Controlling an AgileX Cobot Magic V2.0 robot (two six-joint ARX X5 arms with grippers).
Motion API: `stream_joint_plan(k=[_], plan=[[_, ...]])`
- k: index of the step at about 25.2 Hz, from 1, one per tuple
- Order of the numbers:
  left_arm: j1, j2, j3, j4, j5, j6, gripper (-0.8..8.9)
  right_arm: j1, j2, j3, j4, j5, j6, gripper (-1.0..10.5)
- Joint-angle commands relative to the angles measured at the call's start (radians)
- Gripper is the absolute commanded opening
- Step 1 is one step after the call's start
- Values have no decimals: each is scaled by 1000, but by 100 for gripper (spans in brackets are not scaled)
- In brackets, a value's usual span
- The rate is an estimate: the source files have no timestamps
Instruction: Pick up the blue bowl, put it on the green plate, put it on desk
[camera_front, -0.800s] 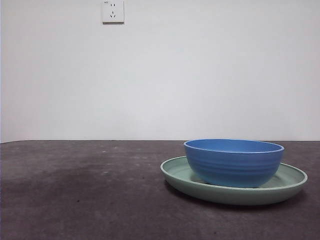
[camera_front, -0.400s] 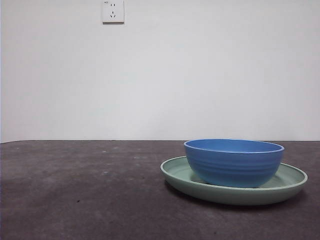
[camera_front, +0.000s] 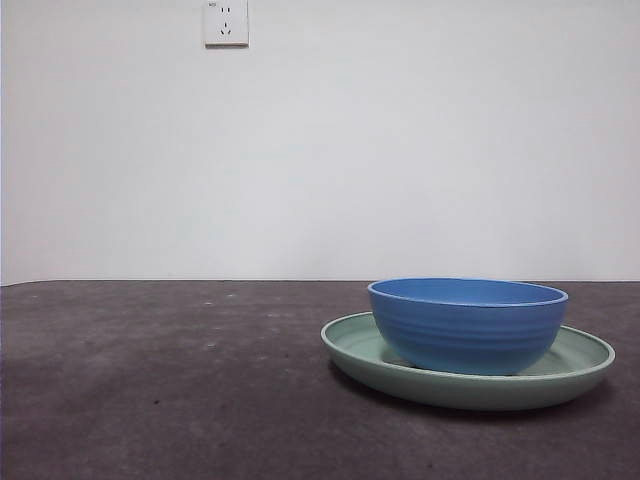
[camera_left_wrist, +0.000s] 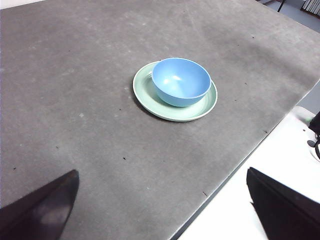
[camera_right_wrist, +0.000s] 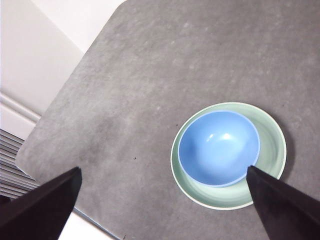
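The blue bowl (camera_front: 467, 325) stands upright inside the green plate (camera_front: 352, 352), which rests on the desk (camera_front: 150, 380) at the right of the front view. No arm shows in that view. From high up, the left wrist view looks down on the bowl (camera_left_wrist: 180, 80) in the plate (camera_left_wrist: 145, 94); my left gripper (camera_left_wrist: 161, 171) is open, far from them, holding nothing. My right gripper (camera_right_wrist: 163, 169) hovers well above the bowl (camera_right_wrist: 218, 147) and plate (camera_right_wrist: 273, 145), open and empty too.
A white wall with a socket (camera_front: 226, 22) stands behind the desk. The desk's edge (camera_left_wrist: 235, 167) runs beside a white surface (camera_left_wrist: 235, 210) in the left wrist view. Its rounded corner (camera_right_wrist: 30, 150) shows in the right wrist view.
Bowl and plate have not moved. A faint shadow on the left of the desk has faded.
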Motion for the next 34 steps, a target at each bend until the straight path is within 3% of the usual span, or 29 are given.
stream_joint_plan(k=[1,9,24,34], plan=[[-4,1,6,9,-4,18,563,4,28,13,-2,19,45,544],[-4,1,6,13,-4,20,563,4,226,13,-23,136,35,544],[-4,1,6,6,-4,19,563,4,719,13,19,346,-157,543],[-4,1,6,12,-4,19,563,5,953,13,174,344,-189,534]])
